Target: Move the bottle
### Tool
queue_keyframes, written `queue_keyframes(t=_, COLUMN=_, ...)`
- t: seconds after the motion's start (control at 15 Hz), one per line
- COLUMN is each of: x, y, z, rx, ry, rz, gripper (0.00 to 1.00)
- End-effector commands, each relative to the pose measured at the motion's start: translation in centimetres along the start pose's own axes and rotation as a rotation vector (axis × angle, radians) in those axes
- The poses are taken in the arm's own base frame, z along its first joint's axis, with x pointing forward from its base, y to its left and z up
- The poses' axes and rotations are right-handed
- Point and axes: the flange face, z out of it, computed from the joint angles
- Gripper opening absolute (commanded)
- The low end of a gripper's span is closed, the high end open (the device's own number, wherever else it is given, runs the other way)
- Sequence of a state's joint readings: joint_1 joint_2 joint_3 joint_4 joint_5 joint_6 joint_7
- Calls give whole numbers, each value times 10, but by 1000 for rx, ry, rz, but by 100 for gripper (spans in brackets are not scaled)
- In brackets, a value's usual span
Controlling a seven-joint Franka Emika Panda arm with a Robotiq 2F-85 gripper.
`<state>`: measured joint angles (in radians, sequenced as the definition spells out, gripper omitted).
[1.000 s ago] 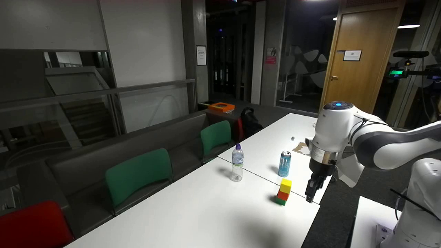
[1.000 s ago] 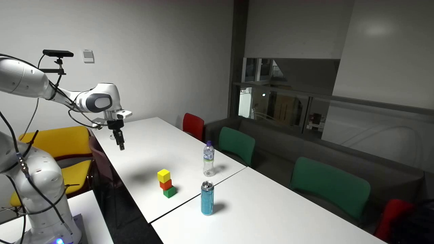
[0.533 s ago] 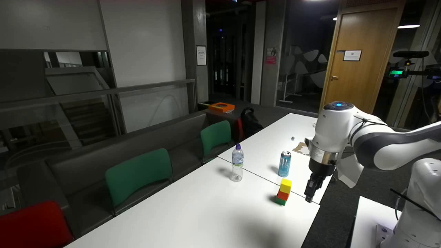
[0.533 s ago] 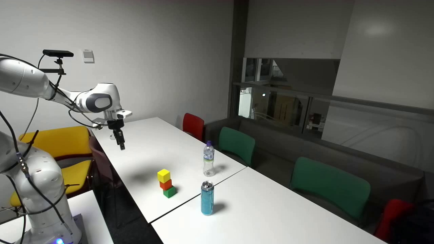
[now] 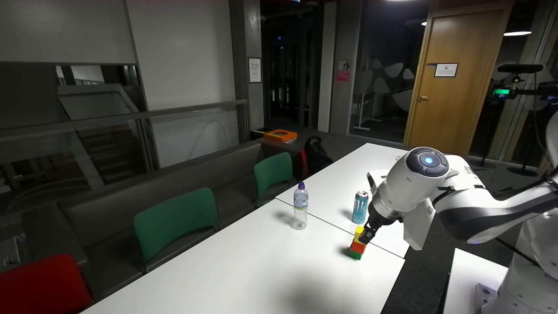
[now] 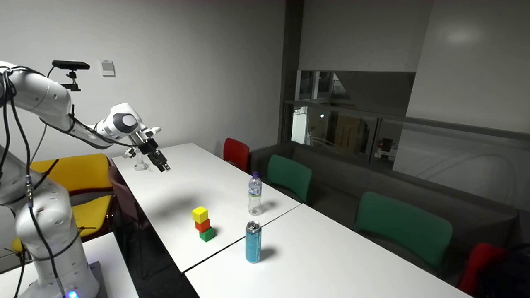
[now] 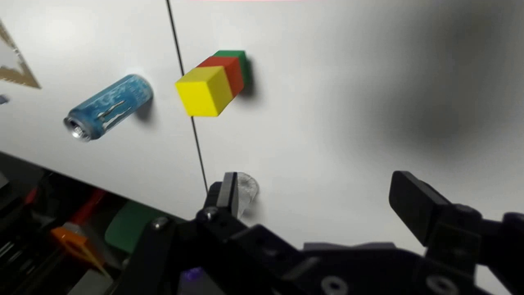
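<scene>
Since a second ago my arm (image 5: 405, 187) has tipped at its end, so the tool (image 7: 315, 186) slants more, reaching out over the table (image 5: 244, 261). Jaws wide apart, nothing between them. It's in the air, on the side of the block stack (image 6: 202, 225) away from the can (image 6: 253, 242).

Bottle (image 5: 300, 207) unmoved: upright, well apart from the stack, on the far side of it from me, same side of the seam (image 7: 198, 147). Untouched. In the wrist view it's partly hidden behind one jaw, so not lined up. My read: early reaching, no grasp yet, move not started. Next I'd have to bring the tool across and down without brushing the stack, which looks easy to topple; bottle looks light, could tip too.

Surface: white, two sections meeting at the dark seam. Can upright near the stack but over the seam; brown-edged sheet (image 7: 20, 76) beyond the can from the stack. Room dim. Off the table on the bottle's side of the stack: green chairs (image 6: 289, 176), red chair (image 6: 236, 152), dark bench (image 6: 339, 169). Yellow chair (image 6: 83, 174) on my side of the stack. In an exterior view, wooden door (image 5: 453, 78) well beyond the can from the stack.
</scene>
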<state>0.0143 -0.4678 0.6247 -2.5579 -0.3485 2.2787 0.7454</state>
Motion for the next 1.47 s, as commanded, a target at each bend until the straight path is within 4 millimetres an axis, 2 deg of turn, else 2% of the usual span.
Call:
queue_keyframes(t=0.0, x=45, y=14, z=10, rx=-147, ry=14, rz=-36, gripper=100)
queue_keyframes(t=0.13, x=63, y=29, z=13, rx=-181, ry=17, rz=-46, gripper=100)
queue_keyframes(t=0.33, x=86, y=54, z=19, rx=-138, ry=13, rz=-73, gripper=100)
queue_keyframes(t=0.8, x=123, y=140, z=49, rx=41, ry=55, rz=-270, gripper=100)
queue_keyframes(t=0.87, x=114, y=128, z=43, rx=-9, ry=38, rz=-219, gripper=100)
queue_keyframes(t=1.0, x=115, y=137, z=47, rx=-4, ry=32, rz=-218, gripper=100)
queue_keyframes(t=1.2, x=114, y=130, z=45, rx=-1, ry=36, rz=-228, gripper=100)
queue_keyframes(t=1.4, x=112, y=117, z=39, rx=-5, ry=145, rz=-278, gripper=100)
